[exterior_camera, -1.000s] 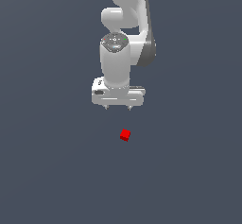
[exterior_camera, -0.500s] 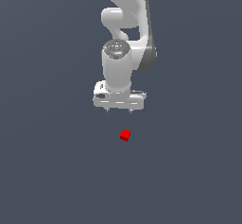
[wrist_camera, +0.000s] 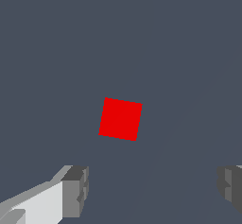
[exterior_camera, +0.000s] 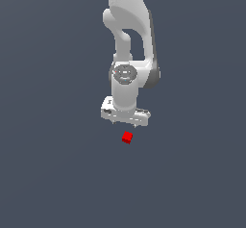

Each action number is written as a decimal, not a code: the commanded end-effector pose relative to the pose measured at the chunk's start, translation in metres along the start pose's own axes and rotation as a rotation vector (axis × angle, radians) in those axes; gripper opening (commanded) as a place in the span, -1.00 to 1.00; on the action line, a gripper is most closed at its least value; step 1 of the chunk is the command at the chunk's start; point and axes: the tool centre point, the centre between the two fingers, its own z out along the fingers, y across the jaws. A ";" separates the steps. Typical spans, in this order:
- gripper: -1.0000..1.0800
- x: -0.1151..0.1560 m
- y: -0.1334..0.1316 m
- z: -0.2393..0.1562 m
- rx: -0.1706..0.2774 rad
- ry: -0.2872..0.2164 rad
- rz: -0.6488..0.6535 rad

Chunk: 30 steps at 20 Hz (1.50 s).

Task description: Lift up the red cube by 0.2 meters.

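Note:
The red cube (exterior_camera: 127, 137) is a tiny bright-red block lying on the flat dark grey surface. In the wrist view the red cube (wrist_camera: 120, 119) sits alone on the grey surface, slightly rotated, beyond the two fingers. My white gripper (exterior_camera: 125, 124) hangs just above and slightly behind the cube, fingers pointing down. It is open and empty: the wrist view shows its gripper (wrist_camera: 152, 190) with the grey fingertips (wrist_camera: 75, 190) set far apart, nothing between them.
The dark grey surface (exterior_camera: 53, 174) spreads around the cube in every direction. The white arm (exterior_camera: 127, 39) rises above the gripper to the top of the exterior view.
The gripper has come down toward the cube and shifted a little toward the exterior view's right. The cube has not moved.

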 end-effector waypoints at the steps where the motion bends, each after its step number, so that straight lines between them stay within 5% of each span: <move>1: 0.92 0.006 -0.006 0.020 -0.002 0.001 0.041; 18: 0.92 0.029 -0.021 0.080 -0.004 0.003 0.167; 19: -1.00 0.029 -0.021 0.080 -0.004 0.003 0.167; 30: -1.00 0.029 -0.021 0.079 -0.004 0.003 0.167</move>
